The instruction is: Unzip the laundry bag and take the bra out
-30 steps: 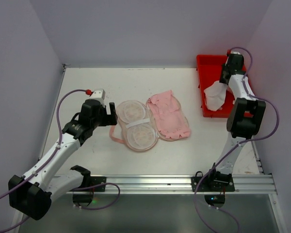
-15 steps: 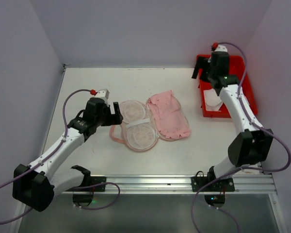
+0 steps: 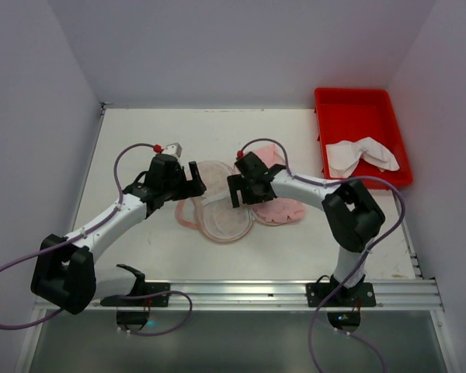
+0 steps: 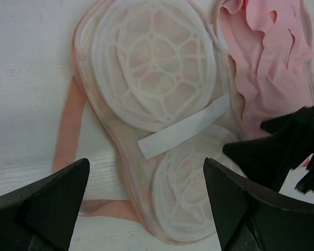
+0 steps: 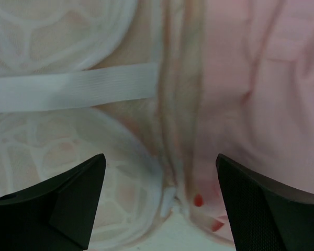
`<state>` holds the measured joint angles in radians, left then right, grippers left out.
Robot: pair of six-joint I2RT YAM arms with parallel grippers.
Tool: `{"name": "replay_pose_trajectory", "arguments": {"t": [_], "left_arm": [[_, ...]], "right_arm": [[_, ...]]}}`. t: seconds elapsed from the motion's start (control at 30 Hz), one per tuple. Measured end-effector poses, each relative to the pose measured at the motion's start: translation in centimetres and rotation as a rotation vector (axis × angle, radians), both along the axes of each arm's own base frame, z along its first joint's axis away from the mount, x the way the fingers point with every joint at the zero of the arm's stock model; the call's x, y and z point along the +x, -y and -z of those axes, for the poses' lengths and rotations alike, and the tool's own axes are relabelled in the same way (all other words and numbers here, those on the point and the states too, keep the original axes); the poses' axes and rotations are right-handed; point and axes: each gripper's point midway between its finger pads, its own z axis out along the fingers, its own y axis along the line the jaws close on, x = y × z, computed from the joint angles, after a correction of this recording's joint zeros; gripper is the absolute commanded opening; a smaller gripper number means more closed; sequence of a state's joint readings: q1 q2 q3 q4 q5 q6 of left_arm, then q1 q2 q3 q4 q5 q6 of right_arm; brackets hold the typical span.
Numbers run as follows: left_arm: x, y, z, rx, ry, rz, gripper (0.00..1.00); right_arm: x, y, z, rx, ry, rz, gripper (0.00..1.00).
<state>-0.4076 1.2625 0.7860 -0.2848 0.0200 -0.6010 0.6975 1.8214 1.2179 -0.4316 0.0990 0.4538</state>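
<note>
The laundry bag (image 3: 220,214) lies unzipped and spread flat mid-table. Its pale round mesh halves are on the left and a crumpled pink cloth is on the right. My left gripper (image 3: 193,181) is open and empty, low over the bag's left edge. In the left wrist view (image 4: 145,163) it frames the mesh halves (image 4: 152,78), the white band (image 4: 183,128) and the pink loop strap (image 4: 68,125). My right gripper (image 3: 237,191) is open and empty, close above the bag's middle fold (image 5: 178,104). A crumpled white bra (image 3: 361,153) lies in the red tray.
The red tray (image 3: 353,95) stands at the back right corner, against the right wall. My two grippers are close together over the bag; the right one shows in the left wrist view (image 4: 288,151). White walls enclose the table on three sides.
My right arm has swung from the red tray, leaving the white bra there, across to the bag's middle. My left gripper has moved right, over the bag's left edge.
</note>
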Motion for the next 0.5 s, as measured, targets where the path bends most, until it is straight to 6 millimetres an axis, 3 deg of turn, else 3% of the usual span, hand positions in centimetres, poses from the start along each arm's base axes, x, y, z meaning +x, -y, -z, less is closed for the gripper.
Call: {"name": "replay_pose_trajectory", "arguments": {"t": [0.1, 0.23, 0.3, 0.4, 0.5], "left_arm": [[0.1, -0.4, 0.3, 0.008, 0.006, -0.023, 0.93], [-0.4, -1.4, 0.7, 0.035, 0.006, -0.058, 0.93], [-1.0, -2.8, 0.6, 0.074, 0.011, -0.095, 0.93], [-1.5, -3.8, -0.9, 0.078, 0.055, -0.133, 0.93], [-1.5, -4.0, -3.1, 0.049, 0.127, -0.149, 0.93]], "right_arm": [[-3.1, -3.5, 1.2, 0.023, -0.057, -0.07, 0.88], [-5.5, -9.2, 0.8, 0.094, -0.089, -0.173, 0.85], [-6.3, -11.4, 0.4, 0.129, -0.102, -0.199, 0.85], [-6.8, -12.5, -0.5, 0.162, -0.104, -0.22, 0.87], [-6.3, -12.1, -1.9, 0.155, -0.054, -0.206, 0.91]]}}
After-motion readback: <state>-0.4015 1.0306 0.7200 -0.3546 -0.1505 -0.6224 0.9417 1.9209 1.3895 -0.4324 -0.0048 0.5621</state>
